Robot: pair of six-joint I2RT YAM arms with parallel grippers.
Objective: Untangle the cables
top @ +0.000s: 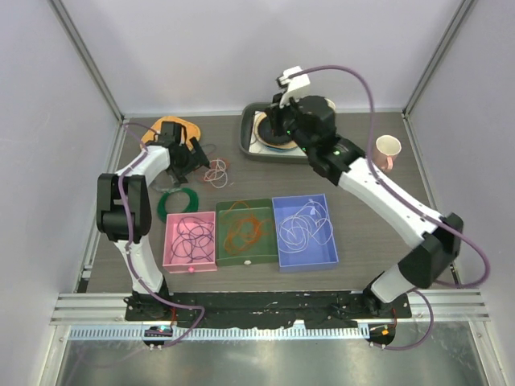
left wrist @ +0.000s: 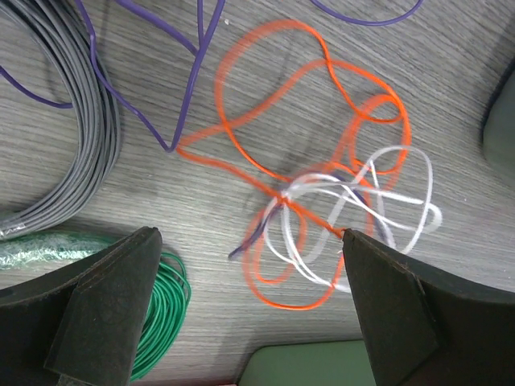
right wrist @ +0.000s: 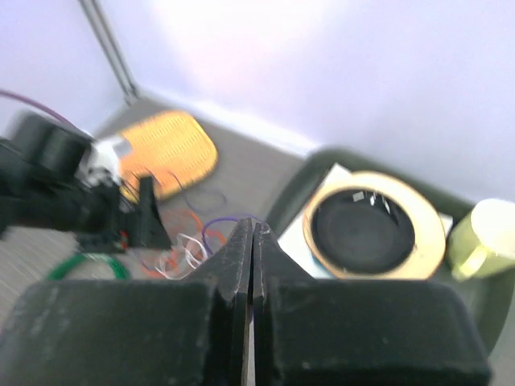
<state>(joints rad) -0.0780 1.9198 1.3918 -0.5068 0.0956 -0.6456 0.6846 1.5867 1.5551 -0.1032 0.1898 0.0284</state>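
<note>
The tangled cables (top: 216, 169) lie on the table at the back left. In the left wrist view an orange cable (left wrist: 241, 145), a white cable (left wrist: 386, 201) and a purple cable (left wrist: 185, 88) loop through each other. My left gripper (left wrist: 249, 235) is open just above the tangle, and the orange cable meets its right fingertip (left wrist: 354, 241). It also shows in the top view (top: 189, 157). My right gripper (right wrist: 252, 225) is shut on a purple cable, held high over the grey tray (top: 249, 141), away from the tangle (right wrist: 181, 249).
A green coil (top: 179, 201) and a grey coil (left wrist: 80, 121) lie by the tangle. An orange mat (top: 169, 129) is behind it. Pink (top: 191, 241), green (top: 245, 232) and blue (top: 304, 232) bins hold sorted cables. The tray holds a black bowl (top: 269, 129). A cup (top: 388, 151) stands right.
</note>
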